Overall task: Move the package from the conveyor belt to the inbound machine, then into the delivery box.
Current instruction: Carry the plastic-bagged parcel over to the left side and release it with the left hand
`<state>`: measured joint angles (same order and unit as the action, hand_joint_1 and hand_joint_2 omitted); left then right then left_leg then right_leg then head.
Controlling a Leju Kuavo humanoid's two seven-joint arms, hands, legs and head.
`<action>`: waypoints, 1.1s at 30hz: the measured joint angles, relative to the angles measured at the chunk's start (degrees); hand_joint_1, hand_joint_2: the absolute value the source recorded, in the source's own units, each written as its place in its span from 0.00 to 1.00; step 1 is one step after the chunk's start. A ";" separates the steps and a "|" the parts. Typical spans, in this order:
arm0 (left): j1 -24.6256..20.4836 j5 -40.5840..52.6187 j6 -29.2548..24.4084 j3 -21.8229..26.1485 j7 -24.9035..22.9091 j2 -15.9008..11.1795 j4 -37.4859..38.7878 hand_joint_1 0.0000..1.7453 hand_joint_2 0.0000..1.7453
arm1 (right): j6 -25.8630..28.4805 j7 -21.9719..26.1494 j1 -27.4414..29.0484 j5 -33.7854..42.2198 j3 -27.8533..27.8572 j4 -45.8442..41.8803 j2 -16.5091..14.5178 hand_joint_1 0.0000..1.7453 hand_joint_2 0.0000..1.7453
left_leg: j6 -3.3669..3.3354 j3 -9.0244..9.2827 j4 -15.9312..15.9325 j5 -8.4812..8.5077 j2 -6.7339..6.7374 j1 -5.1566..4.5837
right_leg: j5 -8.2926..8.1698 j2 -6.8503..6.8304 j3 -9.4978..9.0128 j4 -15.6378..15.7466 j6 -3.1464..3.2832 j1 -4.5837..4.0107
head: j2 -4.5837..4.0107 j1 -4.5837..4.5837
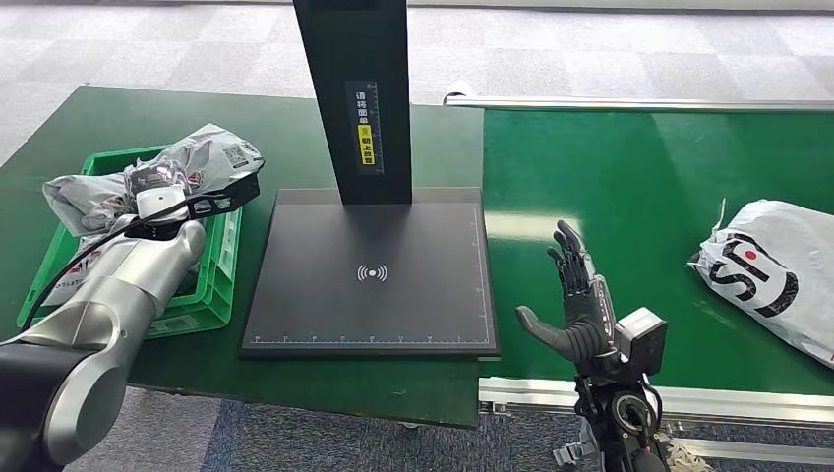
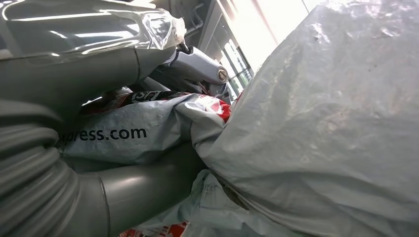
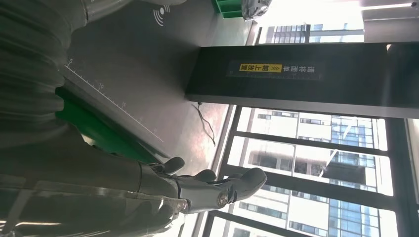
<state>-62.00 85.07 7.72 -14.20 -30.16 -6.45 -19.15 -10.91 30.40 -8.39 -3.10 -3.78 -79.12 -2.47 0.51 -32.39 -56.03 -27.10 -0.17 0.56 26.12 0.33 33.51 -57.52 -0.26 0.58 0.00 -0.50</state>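
Note:
A grey plastic package (image 1: 211, 152) lies on a pile of similar bags in the green delivery box (image 1: 214, 285) at the left. My left hand (image 1: 157, 187) reaches into that pile. In the left wrist view its thumb (image 2: 138, 190) and fingers (image 2: 197, 64) close around a grey package printed "press.com" (image 2: 128, 136). A white package with a red and black logo (image 1: 777, 270) lies on the green conveyor belt (image 1: 639, 167) at the right. My right hand (image 1: 580, 295) stands upright and open over the belt's near left corner, well apart from that package; its fingers (image 3: 217, 190) hold nothing.
The black inbound machine platform (image 1: 369, 270) lies in the middle between box and belt, with its black post (image 1: 359, 98) rising at the back. The post (image 3: 296, 74) and platform (image 3: 128, 74) also appear in the right wrist view. A big grey bag (image 2: 321, 123) presses against my left hand.

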 joint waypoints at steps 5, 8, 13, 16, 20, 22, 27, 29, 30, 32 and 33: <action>0.20 0.13 0.38 0.52 -0.10 -0.69 0.43 1.00 1.00 | 0.00 -0.31 -1.12 -0.10 -0.07 0.86 -0.36 0.00 1.00 | 0.00 0.01 0.01 0.00 0.04 0.00 | -0.01 0.01 -0.01 0.00 0.00 0.00 | 0.00 -0.01; 0.62 0.40 -0.03 0.80 -0.38 -1.41 0.52 0.51 1.00 | 0.00 -0.59 -2.02 -0.26 -0.34 1.48 -0.60 0.00 1.00 | 0.00 0.01 0.01 0.01 0.04 0.01 | 0.00 0.01 0.00 -0.01 0.00 -0.01 | 0.00 -0.01; 1.13 0.72 -0.67 1.42 -1.31 -2.76 0.86 0.00 1.00 | 0.00 -0.63 -2.71 -0.28 -0.60 2.48 -0.90 0.00 1.00 | 0.00 -0.01 0.01 0.00 0.02 0.02 | 0.00 0.01 0.01 -0.01 0.01 -0.02 | 0.00 0.01; 1.31 0.86 -0.72 2.05 -2.46 -3.68 1.14 0.00 1.00 | 0.00 -0.93 -2.83 -0.37 -0.83 2.81 -1.21 0.00 1.00 | 0.00 -0.01 0.01 0.00 0.07 0.01 | 0.00 0.02 0.02 -0.01 0.01 -0.02 | 0.00 0.00; 1.81 0.80 -1.90 3.32 -3.42 -4.67 1.38 0.00 1.00 | -0.01 -1.79 -2.87 -0.60 -1.07 2.88 -1.66 0.00 1.00 | 0.00 -0.01 0.01 0.00 0.07 0.02 | 0.00 0.01 0.03 -0.01 0.01 -0.02 | -0.01 -0.01; 2.09 0.47 -4.70 4.16 -3.62 -5.06 1.35 0.00 1.00 | -0.04 -2.08 -2.84 -0.73 -1.10 2.87 -1.74 0.00 1.00 | 0.00 -0.01 0.01 0.01 0.07 0.02 | 0.00 0.01 0.03 -0.01 0.01 -0.02 | 0.00 -0.01; 2.73 -2.20 -24.66 7.72 3.07 -5.87 0.50 0.00 0.25 | -0.15 -2.69 -1.56 -0.55 -1.13 1.56 -1.72 0.00 1.00 | 0.00 -0.01 0.00 0.01 0.07 0.01 | 0.00 0.01 0.05 -0.01 0.01 -0.02 | 0.00 0.00; 2.78 -1.25 -29.58 8.45 6.64 -6.32 -0.07 0.00 0.00 | -0.17 -2.75 -0.76 -0.31 -1.12 0.64 -1.61 0.00 1.00 | 0.01 -0.01 0.00 0.00 0.07 0.01 | 0.01 0.01 0.07 -0.01 0.01 -0.02 | 0.00 0.01; 2.85 -0.65 -31.70 8.49 8.29 -6.52 -0.44 0.00 0.00 | -0.17 -2.77 -0.34 -0.18 -1.11 0.19 -1.50 0.00 1.00 | 0.01 -0.02 0.00 0.00 0.07 0.01 | 0.01 0.01 0.07 -0.01 0.01 -0.02 | -0.01 0.00; 3.03 -0.65 -36.34 8.55 12.02 -6.75 -1.33 0.00 0.00 | -0.13 -2.76 0.53 0.18 -1.11 -0.72 -1.22 0.00 1.00 | 0.01 -0.03 0.00 0.00 0.07 0.01 | 0.01 0.01 0.08 0.00 0.01 -0.02 | -0.01 0.00; 3.14 -1.56 -38.87 8.73 14.34 -6.79 -1.89 0.00 0.00 | -0.04 -2.72 0.98 0.39 -1.09 -1.15 -1.04 0.00 1.00 | 0.01 -0.03 0.00 0.00 0.06 0.01 | 0.01 0.01 0.08 0.00 0.01 -0.02 | -0.01 0.00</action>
<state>-58.86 83.51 -31.15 -5.47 -15.82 -13.24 -21.04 -10.95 27.68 -7.41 -2.72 -4.87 -80.26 -3.51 0.51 -32.42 -56.03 -27.10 -0.11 0.56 26.13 0.34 33.59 -57.52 -0.25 0.57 -0.01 -0.50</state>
